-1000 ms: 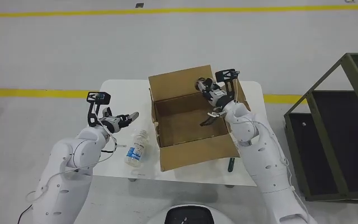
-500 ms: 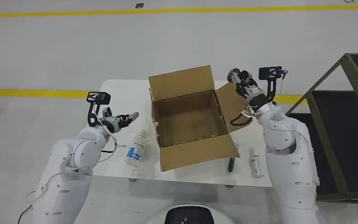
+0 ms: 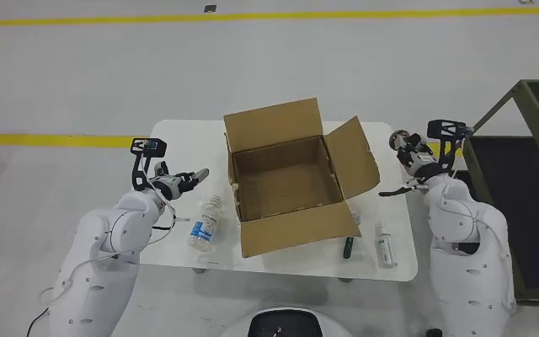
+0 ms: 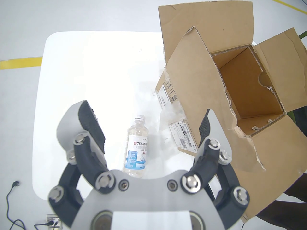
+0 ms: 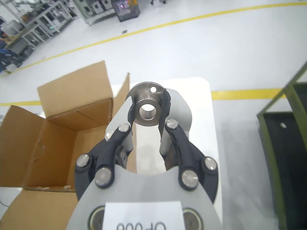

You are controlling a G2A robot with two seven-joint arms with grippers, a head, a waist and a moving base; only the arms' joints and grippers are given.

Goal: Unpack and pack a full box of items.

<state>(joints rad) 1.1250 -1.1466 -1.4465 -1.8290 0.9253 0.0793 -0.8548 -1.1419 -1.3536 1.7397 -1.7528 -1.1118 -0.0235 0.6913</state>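
Note:
An open cardboard box (image 3: 290,177) stands in the middle of the white table (image 3: 181,139), its inside bare (image 4: 249,92). My right gripper (image 5: 147,111) is shut on a steel flanged bushing (image 5: 146,101); in the top view it (image 3: 406,148) hangs over the table's right edge, clear of the box (image 5: 60,125). My left gripper (image 4: 146,123) stands open above the table's left part (image 3: 192,179), with a clear plastic bottle (image 4: 137,148) lying on the table below it, next to the box (image 3: 205,222).
A small clear bottle (image 3: 384,244) and a dark green marker (image 3: 347,247) lie on the table's front right, beside the box's front flap. A dark green metal rack (image 3: 493,211) stands on the floor right of the table.
My right arm has carried the bushing out of the box and rightward past its right flap to the table's right edge. The left arm has not moved.

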